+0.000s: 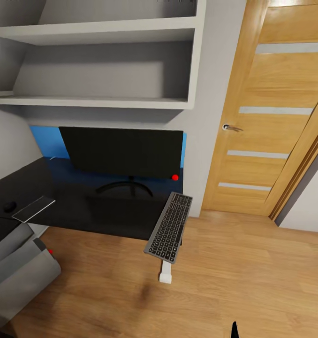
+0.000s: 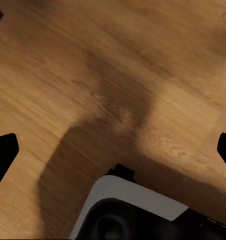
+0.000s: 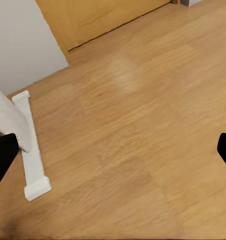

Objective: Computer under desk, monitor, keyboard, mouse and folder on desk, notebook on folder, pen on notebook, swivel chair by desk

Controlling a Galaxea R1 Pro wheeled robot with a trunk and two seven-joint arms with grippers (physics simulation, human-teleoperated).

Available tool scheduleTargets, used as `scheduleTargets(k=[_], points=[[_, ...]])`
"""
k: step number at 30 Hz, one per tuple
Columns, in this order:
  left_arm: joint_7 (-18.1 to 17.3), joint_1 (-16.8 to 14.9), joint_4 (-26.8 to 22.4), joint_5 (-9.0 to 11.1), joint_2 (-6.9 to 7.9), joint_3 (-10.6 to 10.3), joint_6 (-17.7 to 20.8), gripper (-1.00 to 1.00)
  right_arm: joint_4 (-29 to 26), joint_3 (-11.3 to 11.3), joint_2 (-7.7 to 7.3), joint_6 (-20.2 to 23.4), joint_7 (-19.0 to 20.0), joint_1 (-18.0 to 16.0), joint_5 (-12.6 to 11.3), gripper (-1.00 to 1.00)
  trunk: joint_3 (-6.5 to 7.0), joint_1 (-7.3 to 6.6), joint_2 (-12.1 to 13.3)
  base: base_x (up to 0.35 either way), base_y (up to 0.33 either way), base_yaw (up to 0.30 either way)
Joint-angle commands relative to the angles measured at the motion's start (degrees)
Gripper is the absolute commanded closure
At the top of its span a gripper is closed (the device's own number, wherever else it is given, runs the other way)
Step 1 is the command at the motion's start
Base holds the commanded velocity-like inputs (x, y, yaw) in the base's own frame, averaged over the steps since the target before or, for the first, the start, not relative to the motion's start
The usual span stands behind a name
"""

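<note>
Head view: the keyboard lies at the right end of the desk, and its near half sticks out past the front edge. It looks thin, stiff and light, and it could tip off, so I think it is best held across its narrow middle. Farther back, near the rear edge, stands the monitor. In both wrist views the dark fingertips sit far apart at the sides, spread wide over the wood floor, and hold nothing.
</note>
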Motion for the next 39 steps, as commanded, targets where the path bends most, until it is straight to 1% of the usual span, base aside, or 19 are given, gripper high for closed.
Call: scheduleTargets(k=[1, 3, 5, 8, 10, 13, 14, 16, 21, 26, 39], points=[[0.15, -0.04, 0.17, 0.18, 0.08, -0.07, -0.23, -1.0, 0.94, 0.48, -0.13, -0.15, 0.52, -0.02, 1.77, -1.0, 0.13, -0.22, 0.38, 0.0, 0.0, 0.0], [0.19, -0.06, 0.35, 0.15, 0.16, -0.07, -0.26, -1.0, 1.75, 0.67, -0.29, -0.04, 0.45, -0.02, 5.24, -1.0, 0.49, -0.66, 1.18, 0.0, 0.0, 0.0], [0.22, -0.05, 0.44, 0.14, 0.17, -0.07, -0.24, -1.0, 2.38, 0.69, -0.32, 0.07, 0.36, -0.02, 6.47, -1.0, 0.85, -1.1, 1.98, 0.0, 0.0, 0.0], [0.24, -0.06, 0.61, 0.13, 0.04, -0.09, 0.1, -1.0, 2.88, 0.68, -0.11, -0.02, 0.26, -0.02, 7.24, -1.0, 1.38, -1.76, 3.19, 0.0, 0.0, 0.0], [0.24, -0.07, 0.64, 0.13, -0.02, -0.17, 0.13, -1.0, 2.9, 0.72, -0.02, -0.02, 0.27, -0.02, 7.33, -1.0, 1.74, -2.2, 3.99, 0.0, 0.0, 0.0], [0.24, -0.07, 0.67, 0.13, -0.04, -1.84, -0.12, -1.0, 3.0, 0.82, 0.01, -0.12, 0.29, -0.02, 7.42, -1.0, 1.81, -2.2, 3.99, 0.0, 0.0, -0.23], [0.24, -0.07, 0.7, 0.13, -0.01, -3.66, -0.13, -1.0, 2.97, 0.92, 0.11, -0.12, 0.29, -0.02, 7.42, -1.0, 1.8, -2.2, 3.99, 0.0, 0.0, -0.134], [0.24, -0.05, 0.84, 0.13, -0.06, -4.3, -0.11, -1.0, 2.94, 0.98, 0.15, 0.03, 0.24, -0.02, 7.42, -1.0, 1.8, -2.2, 3.99, 0.0, 0.0, -0.054], [0.24, -0.1, 2.91, 0.13, -0.17, -4.96, -0.1, -1.0, 2.97, 0.98, 0.11, -0.1, 0.2, -0.02, 7.42, -1.0, 1.83, -2.2, 3.99, 0.054, -0.079, -0.049], [0.24, -0.07, 2.95, 0.13, -0.07, -4.93, -0.12, -1.0, 3.01, 0.95, 0.01, -0.05, 0.21, -0.02, 7.42, -1.0, 2.01, -2.2, 3.99, 0.123, -0.137, -0.254], [0.24, -0.1, 2.96, 0.13, 0.0, -4.91, -0.19, -1.0, 3.07, 0.94, -0.02, 0.1, 0.23, -0.02, 7.42, -1.0, 2.5, -2.2, 3.99, 0.01, -0.012, -0.27]])
